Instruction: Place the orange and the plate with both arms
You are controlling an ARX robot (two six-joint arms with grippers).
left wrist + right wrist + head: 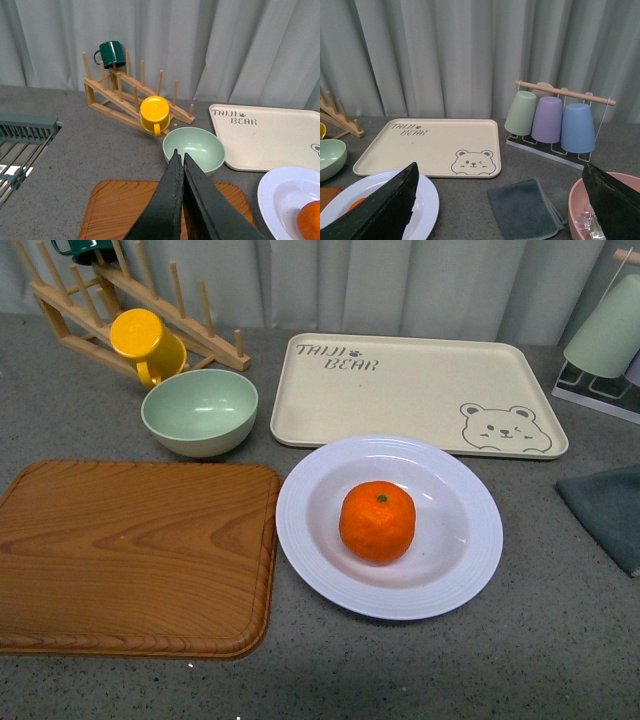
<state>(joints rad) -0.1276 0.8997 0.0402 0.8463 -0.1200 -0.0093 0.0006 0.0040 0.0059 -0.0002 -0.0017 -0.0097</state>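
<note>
**Position.** The orange (377, 521) sits upright, stem dot up, in the well of the plate (300, 540). The plate lies on the counter (560, 640), just right of the wooden board (130, 555) and just near of the bear tray (420, 390). I cannot tell whether the rim touches the tray.

**Handling (judged).**
- Orange: light and firm with slight give. The dimpled skin should grip well, but being round it will roll. Take it from above, across its widest part.
- Plate: stiff, smooth and probably slippery; material is not clear. Its only purchase is the wide ridged rim, pinched at the edge. If it is lifted loaded, keep it level or the fruit will run.

**Jaws.**
- Left gripper (181, 157): jaws pressed together, holding nothing, held high, short of the board.
- Right gripper (500, 167): jaws spread wide, empty.

**Views.**
- Front: shows the whole layout and neither arm.
- Left wrist: adds the rest of a dark green mug (111, 53) high on the wooden rack (125, 105) and a grey wire rack (20, 140) far left. The orange shows only in part.
- Right wrist: alone shows all the hanging cups (549, 120) and a pink tub (585, 210) right of the grey cloth (520, 210).
</note>
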